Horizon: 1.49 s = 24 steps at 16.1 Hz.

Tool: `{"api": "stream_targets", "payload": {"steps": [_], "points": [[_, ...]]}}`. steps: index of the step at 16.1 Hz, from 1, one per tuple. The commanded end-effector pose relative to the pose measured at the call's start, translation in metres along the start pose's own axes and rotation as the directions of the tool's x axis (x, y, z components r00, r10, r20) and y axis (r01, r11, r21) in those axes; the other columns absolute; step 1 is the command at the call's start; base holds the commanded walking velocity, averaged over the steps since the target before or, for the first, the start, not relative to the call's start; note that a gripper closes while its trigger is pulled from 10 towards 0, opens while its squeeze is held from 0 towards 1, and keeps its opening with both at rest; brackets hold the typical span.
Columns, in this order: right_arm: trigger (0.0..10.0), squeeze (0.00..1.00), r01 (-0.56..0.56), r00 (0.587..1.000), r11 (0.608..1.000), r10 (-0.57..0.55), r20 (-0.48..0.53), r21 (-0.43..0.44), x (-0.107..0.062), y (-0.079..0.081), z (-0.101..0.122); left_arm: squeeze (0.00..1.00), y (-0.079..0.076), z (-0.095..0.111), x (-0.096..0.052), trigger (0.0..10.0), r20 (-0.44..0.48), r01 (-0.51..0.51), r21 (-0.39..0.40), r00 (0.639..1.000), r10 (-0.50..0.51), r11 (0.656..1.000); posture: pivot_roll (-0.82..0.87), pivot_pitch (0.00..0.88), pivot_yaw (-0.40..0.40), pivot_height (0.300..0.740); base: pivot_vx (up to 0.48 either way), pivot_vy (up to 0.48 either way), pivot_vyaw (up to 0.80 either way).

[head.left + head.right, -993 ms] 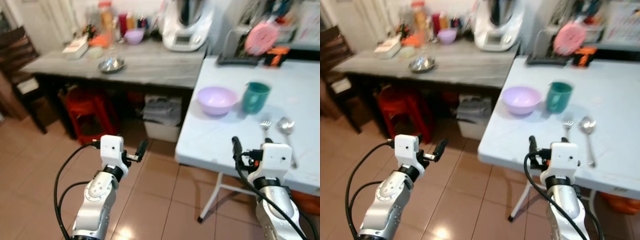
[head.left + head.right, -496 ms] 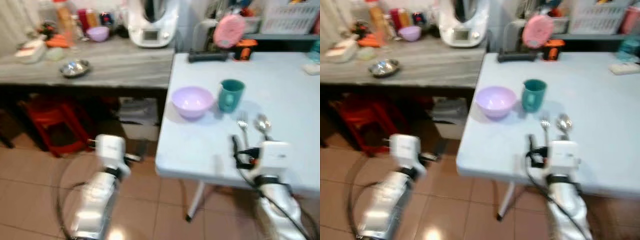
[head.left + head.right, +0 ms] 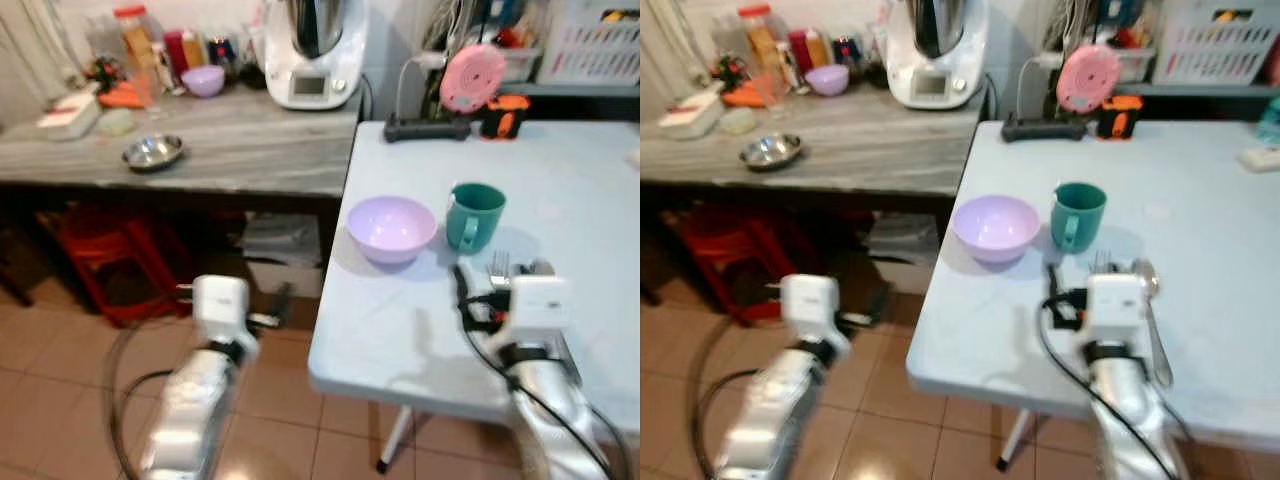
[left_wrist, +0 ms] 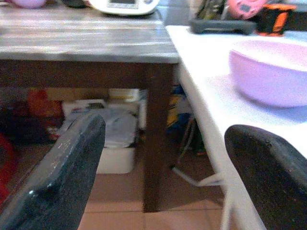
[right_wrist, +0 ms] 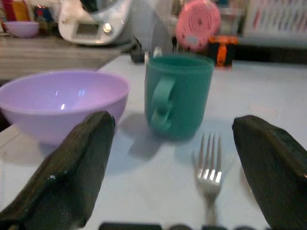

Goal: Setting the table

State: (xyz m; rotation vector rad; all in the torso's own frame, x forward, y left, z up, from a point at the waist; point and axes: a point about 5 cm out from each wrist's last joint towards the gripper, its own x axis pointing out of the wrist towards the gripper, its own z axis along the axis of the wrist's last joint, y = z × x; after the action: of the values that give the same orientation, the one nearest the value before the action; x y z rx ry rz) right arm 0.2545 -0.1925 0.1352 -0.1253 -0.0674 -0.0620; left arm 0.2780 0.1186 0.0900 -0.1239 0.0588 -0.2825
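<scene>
On the grey counter [image 3: 250, 150] at 10 o'clock sit a steel dish [image 3: 153, 151] and a small purple bowl [image 3: 204, 80]; contents can't be told. On the white table [image 3: 400, 330], a lilac bowl [image 3: 391, 227] looks empty, with a green mug [image 3: 474, 215] at its 3 o'clock and a fork [image 5: 209, 172] just in front of the mug.

The left gripper [image 4: 163, 163] hangs off the table's edge, fingers spread. The right gripper [image 5: 175, 167] hovers low over the table, its 2 fingers apart, facing the mug.
</scene>
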Motion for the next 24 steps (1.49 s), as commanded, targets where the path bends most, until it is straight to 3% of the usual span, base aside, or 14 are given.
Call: {"api": "stream_targets", "payload": {"steps": [1, 9, 13, 15, 17, 19, 20, 24], "points": [[10.0, 0.00, -0.041, 0.999, 0.999, 0.041, 0.034, 0.000, 0.000, 0.010, 0.007, 0.00, 0.013, 0.002, -0.004, 10.0, 0.001, -0.042, 0.027, 0.999, 0.042, 0.999, -0.12, 0.036, 0.068, 0.740, 0.000, 0.000, 0.00], [10.0, 0.00, -0.103, 0.993, 0.992, 0.107, 0.058, -0.078, 0.011, 0.011, 0.014, 0.00, 0.016, -0.002, -0.008, 10.0, -0.026, -0.011, 0.047, 1.000, 0.012, 0.999, -0.11, 0.043, 0.063, 0.740, 0.000, 0.000, 0.00], [10.0, 0.00, -0.168, 0.985, 0.967, 0.172, 0.002, -0.190, 0.027, 0.007, 0.014, 0.00, 0.012, -0.004, -0.014, 10.0, -0.063, 0.147, 0.114, 0.988, -0.141, 0.983, -0.11, 0.051, 0.054, 0.740, 0.000, 0.000, 0.00], [10.0, 0.00, -0.247, 0.969, 0.941, 0.244, -0.046, -0.232, 0.041, 0.004, 0.014, 0.00, 0.007, -0.005, -0.017, 10.0, -0.083, 0.229, 0.125, 0.972, -0.220, 0.965, -0.11, 0.051, 0.054, 0.740, 0.000, 0.000, 0.00], [10.0, 0.00, -0.372, 0.928, 0.879, 0.354, -0.117, -0.297, 0.066, 0.005, 0.018, 0.00, -0.003, -0.005, -0.019, 10.0, -0.081, 0.318, 0.120, 0.947, -0.310, 0.941, -0.11, 0.062, 0.060, 0.740, 0.000, 0.000, 0.00], [10.0, 0.00, -0.400, 0.916, 0.865, 0.379, -0.129, -0.302, 0.073, 0.007, 0.021, 0.00, -0.006, -0.004, -0.019, 10.0, -0.070, 0.335, 0.119, 0.942, -0.328, 0.935, -0.11, 0.062, 0.060, 0.740, 0.000, 0.000, 0.00], [10.0, 0.00, -0.460, 0.888, 0.834, 0.432, -0.159, -0.306, 0.084, 0.013, 0.024, 0.00, -0.008, -0.003, -0.019, 10.0, -0.064, 0.345, 0.130, 0.938, -0.340, 0.929, -0.11, 0.066, 0.059, 0.740, 0.000, 0.000, 0.00], [10.0, 0.00, -0.603, 0.797, 0.727, 0.558, -0.229, -0.327, 0.093, 0.032, 0.021, 0.00, -0.010, -0.003, -0.022, 10.0, -0.065, 0.355, 0.132, 0.935, -0.350, 0.925, -0.10, 0.074, 0.055, 0.740, 0.000, 0.000, 0.00]]}}
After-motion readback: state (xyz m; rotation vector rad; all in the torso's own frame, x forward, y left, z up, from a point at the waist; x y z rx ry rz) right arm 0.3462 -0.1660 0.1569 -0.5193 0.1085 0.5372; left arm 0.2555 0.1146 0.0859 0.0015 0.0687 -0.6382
